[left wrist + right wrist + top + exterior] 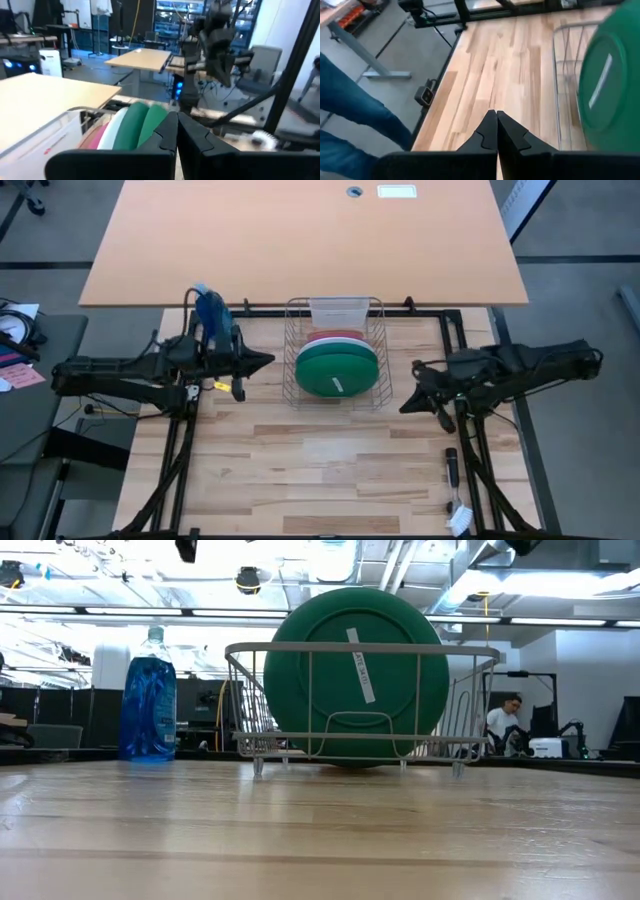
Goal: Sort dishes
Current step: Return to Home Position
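While both jaws sit closed, dark green plate [400, 680], white sticker [360, 665], upright in wire rack [360, 648].

Matt green plate [400, 680], wire rack [300, 647], wooden table [320, 830]

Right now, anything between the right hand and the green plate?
Only the dish rack: its wire side wall; the green plate stands inside it. The table between the right hand and rack shows nothing else.

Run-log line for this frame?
green plate upright, frontmost in dish rack | left gripper shut, beside rack | right gripper shut, beside rack
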You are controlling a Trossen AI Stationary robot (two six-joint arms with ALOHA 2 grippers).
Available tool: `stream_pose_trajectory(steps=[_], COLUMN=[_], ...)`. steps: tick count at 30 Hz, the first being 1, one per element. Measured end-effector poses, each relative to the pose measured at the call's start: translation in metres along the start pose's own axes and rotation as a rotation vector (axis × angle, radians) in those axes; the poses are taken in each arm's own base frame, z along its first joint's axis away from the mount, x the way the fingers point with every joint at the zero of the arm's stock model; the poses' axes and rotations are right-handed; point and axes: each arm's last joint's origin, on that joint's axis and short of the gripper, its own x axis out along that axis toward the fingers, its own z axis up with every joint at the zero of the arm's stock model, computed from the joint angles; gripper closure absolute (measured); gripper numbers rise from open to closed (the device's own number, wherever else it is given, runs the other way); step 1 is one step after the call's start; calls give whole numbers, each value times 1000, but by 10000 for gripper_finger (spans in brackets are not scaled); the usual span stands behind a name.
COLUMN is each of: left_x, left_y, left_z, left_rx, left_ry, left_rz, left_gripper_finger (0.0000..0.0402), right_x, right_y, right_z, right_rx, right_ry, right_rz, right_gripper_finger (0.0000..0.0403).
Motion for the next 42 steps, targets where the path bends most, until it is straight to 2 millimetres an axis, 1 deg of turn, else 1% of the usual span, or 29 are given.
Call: stream_pose_trajectory(steps=[3, 5, 8, 10, 12, 16, 22, 28, 35, 39, 42], left_x=[-5, -9, -16, -19, -23, -30, -41, -50, -56, -60, -63], left_y=[3, 7, 10, 11, 12, 15, 18, 20, 23, 25, 27], left_z=[-19, -27, -41, -52, -58, -72, -88, -104, -113, -130, -146], left_rx=[52, 54, 49, 62, 74, 64, 46, 34, 48, 29, -26], left_ry=[1, -24, -44, -46, -75, -88, -102, -97, -107, -77, -95], left_rz=[16, 31, 41, 40, 39, 50, 45, 46, 78, 85, 84], left_gripper_finger=[401, 401, 401, 401, 401, 401, 401, 401, 401, 401, 401], right_x=[7, 10, 16, 19, 22, 35, 50, 62, 71, 75, 75], right_y=[-2, -4, -10, -15, -18, -30, -45, -53, -62, -68, -70], right_z=[-4, -8, -15, -23, -29, -52, -75, -102, -132, -154, -166], right_rx=[-66, -83, -96, -94, -90, -67, -31, -29, 20, 36, 67], right_ry=[-48, -85, -160, -196, -241, -250, -348, -376, -353, -359, -414], right_rz=[9, 2, -16, -25, -25, -65, -87, -87, -108, -153, -154], right_gripper_finger=[401, 402, 402, 402, 402, 402, 403, 403, 403, 403, 403])
